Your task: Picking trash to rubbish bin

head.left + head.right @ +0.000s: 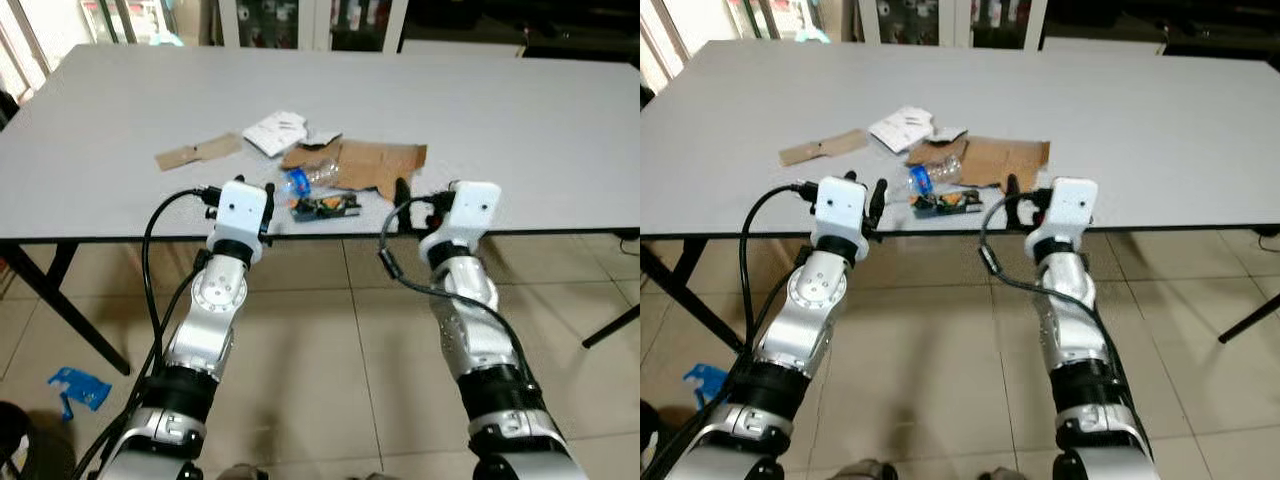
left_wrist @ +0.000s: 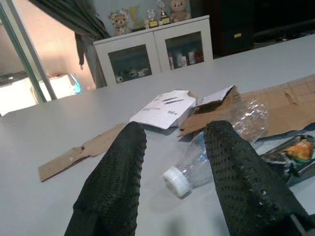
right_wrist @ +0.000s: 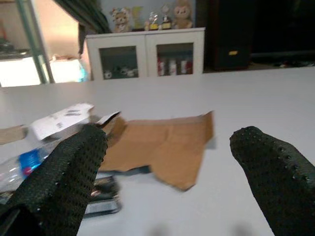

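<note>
I'm at the reach stage: both arms raised at the near edge of the table [image 1: 520, 120], nothing held. The left gripper [image 2: 174, 162] is spread apart and lined up on the clear plastic bottle [image 2: 216, 147], which lies mid-frame among cardboard scraps [image 1: 375, 165]. The right gripper [image 3: 167, 167] gapes wide too. Next I'd ease the left forward to straddle the bottle, then close.

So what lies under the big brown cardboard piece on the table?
The big brown cardboard piece lies flat on the grey table. Its left edge lies behind and partly under the clear plastic bottle. Whether anything is beneath it cannot be seen.
</note>
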Controlling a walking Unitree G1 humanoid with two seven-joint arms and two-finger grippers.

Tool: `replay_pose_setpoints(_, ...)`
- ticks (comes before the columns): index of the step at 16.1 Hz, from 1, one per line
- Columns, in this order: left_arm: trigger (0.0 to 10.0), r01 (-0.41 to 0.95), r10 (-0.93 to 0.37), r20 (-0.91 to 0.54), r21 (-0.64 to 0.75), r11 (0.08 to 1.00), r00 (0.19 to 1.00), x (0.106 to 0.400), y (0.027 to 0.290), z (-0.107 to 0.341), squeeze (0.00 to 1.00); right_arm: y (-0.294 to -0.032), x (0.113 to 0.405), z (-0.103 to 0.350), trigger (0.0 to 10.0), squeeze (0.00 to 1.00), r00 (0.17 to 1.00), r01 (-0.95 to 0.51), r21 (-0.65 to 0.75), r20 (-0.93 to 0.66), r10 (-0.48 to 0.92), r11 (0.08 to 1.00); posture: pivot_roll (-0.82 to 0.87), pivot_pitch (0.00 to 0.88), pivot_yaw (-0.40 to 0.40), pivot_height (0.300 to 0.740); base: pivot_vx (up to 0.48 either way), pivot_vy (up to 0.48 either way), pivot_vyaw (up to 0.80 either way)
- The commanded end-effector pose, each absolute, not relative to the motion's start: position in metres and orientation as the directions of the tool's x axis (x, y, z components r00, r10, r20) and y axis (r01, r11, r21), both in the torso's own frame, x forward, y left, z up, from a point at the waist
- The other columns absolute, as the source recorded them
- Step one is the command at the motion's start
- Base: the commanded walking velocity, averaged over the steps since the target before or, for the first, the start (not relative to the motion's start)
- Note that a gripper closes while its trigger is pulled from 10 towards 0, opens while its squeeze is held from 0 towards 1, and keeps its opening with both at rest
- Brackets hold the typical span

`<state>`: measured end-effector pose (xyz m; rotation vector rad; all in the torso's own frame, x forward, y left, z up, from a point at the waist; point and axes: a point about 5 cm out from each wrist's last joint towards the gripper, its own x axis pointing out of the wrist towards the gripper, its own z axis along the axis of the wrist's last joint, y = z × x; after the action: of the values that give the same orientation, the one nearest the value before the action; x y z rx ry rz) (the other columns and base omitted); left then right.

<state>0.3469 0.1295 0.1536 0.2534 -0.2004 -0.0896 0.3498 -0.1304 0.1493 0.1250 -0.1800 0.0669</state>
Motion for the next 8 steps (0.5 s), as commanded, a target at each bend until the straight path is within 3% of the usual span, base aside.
replay_pose_setpoints(1, 10.0, 0.086, -0.121, 0.159, 0.213, 0.973, 0.980, 0.346, 0.128, 0.150, 0.00, -0.132, 0.349, 0.148, 10.0, 0.00, 0.984, -0.080, 0.121, 0.168, 0.059, 0.989, -0.01, 0.103, -0.052, 0.740, 0.000, 0.000, 0.00)
replay_pose_setpoints(4, 10.0, 0.107, -0.108, -0.013, -0.075, 0.991, 0.994, 0.344, 0.120, 0.124, 0.00, -0.128, 0.348, 0.144, 10.0, 0.00, 0.984, -0.114, 0.107, 0.146, 0.097, 0.988, -0.01, 0.103, -0.050, 0.740, 0.000, 0.000, 0.00)
replay_pose_setpoints(8, 10.0, 0.194, -0.217, -0.123, -0.174, 0.965, 0.968, 0.340, 0.108, 0.109, 0.00, -0.123, 0.347, 0.140, 10.0, 0.00, 0.984, -0.149, 0.102, 0.115, 0.137, 0.984, -0.01, 0.106, -0.051, 0.740, 0.000, 0.000, 0.00)
